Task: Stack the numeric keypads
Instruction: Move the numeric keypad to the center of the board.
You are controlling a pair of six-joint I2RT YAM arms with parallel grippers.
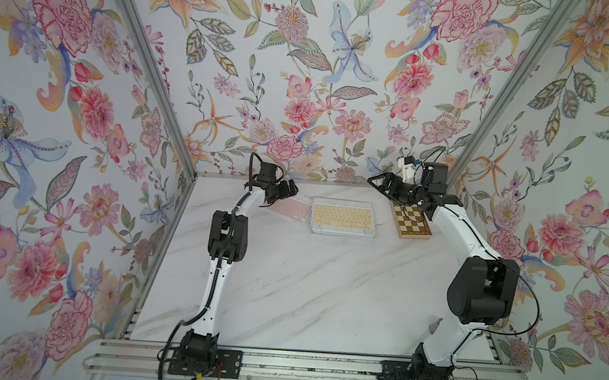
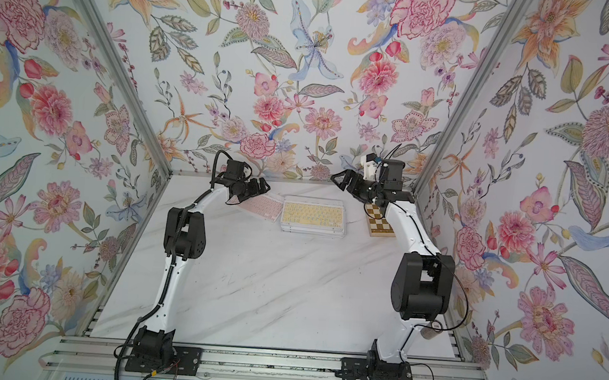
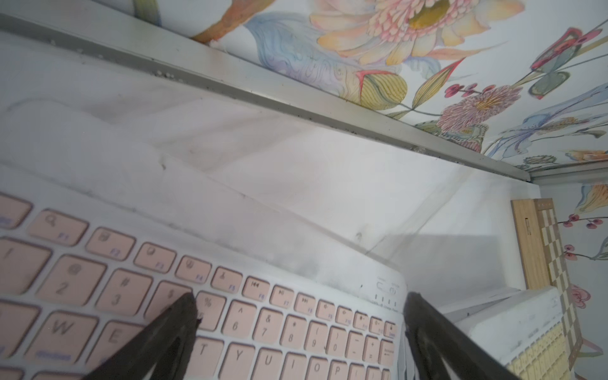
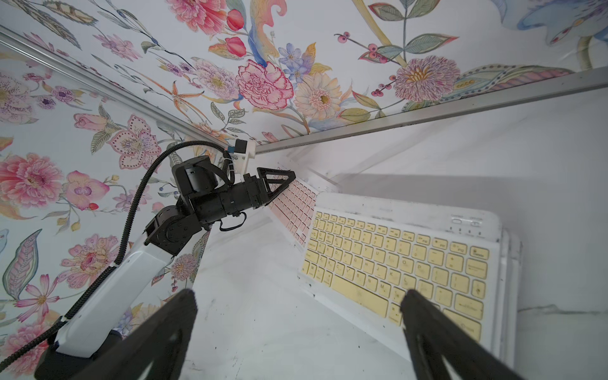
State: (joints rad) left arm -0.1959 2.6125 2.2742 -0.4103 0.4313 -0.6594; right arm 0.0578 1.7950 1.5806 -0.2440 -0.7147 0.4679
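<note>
Pink keypad (image 3: 263, 329): slim, stiff, likely light and slick; grip across a long edge; left claw (image 3: 299, 306) spread over it; right claw (image 4: 296, 296) released.

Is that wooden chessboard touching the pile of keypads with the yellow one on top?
Apart. In both top views a strip of bare table separates the chessboard from the keypad pile.

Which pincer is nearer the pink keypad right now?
Left. The left pincer hangs open directly over the pink keypad; the right pincer, also open, is raised on the far side of the yellow-topped stack, near the chessboard.
</note>
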